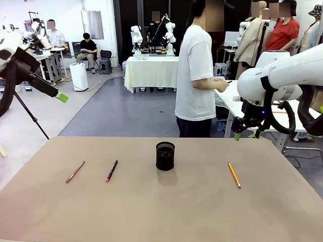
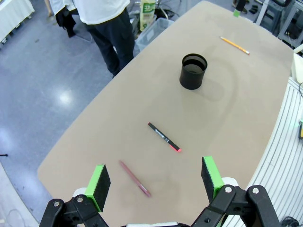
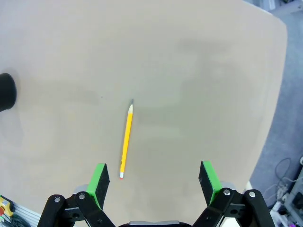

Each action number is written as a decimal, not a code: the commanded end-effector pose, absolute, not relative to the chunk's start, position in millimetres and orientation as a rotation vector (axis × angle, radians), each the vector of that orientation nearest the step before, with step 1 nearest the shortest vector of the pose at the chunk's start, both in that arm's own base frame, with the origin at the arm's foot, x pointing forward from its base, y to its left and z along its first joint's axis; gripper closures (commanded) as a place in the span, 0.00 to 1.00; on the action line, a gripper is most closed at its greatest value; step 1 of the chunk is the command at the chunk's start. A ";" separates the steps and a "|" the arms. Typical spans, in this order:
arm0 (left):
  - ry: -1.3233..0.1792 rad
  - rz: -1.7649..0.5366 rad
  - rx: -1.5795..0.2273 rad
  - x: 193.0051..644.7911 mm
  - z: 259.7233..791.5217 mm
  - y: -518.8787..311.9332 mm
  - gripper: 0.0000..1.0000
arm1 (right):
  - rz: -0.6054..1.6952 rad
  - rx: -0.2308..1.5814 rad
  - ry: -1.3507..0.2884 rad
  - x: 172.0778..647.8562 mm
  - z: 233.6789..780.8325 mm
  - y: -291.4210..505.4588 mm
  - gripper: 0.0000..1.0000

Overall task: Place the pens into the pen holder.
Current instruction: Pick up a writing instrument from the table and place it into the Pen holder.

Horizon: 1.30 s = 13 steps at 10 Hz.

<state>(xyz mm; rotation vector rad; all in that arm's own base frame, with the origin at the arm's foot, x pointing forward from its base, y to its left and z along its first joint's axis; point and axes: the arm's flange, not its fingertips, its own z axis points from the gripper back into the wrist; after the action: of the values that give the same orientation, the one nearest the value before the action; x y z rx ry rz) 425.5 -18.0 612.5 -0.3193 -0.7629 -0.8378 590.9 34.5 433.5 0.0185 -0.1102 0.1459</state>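
Note:
The black mesh pen holder (image 1: 165, 155) stands upright mid-table, with nothing seen inside it. Three pens lie flat on the tan table (image 1: 161, 212): a reddish-brown one (image 1: 75, 171) at the left, a black one with a red tip (image 1: 111, 170) beside it, and a yellow one (image 1: 234, 175) at the right. My left gripper (image 1: 61, 97) hangs high off the table's left side, open and empty. In its wrist view the gripper (image 2: 154, 172) looks down on the reddish-brown pen (image 2: 135, 178), the black pen (image 2: 164, 137) and the holder (image 2: 193, 71). My right gripper (image 1: 247, 135) hovers open over the right part of the table. In its wrist view the gripper (image 3: 154, 177) is above the yellow pen (image 3: 126, 141).
A person in a white shirt (image 1: 197, 75) stands just past the far edge, turned toward a white side table (image 1: 237, 103) at the right. A tripod leg (image 1: 30, 115) stands on the floor at the left. Wide bare tabletop lies around each pen.

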 end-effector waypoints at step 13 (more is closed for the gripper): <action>-0.766 -0.844 -0.328 424.4 614.1 -16.3 0.00 | -0.028 0.024 0.069 631.9 322.8 76.6 0.00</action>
<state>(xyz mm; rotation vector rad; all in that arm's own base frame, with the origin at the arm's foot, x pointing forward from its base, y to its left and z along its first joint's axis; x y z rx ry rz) 425.4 -17.9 612.6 -0.3193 -0.7629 -0.8377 639.7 69.3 316.4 0.0642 0.0777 0.0134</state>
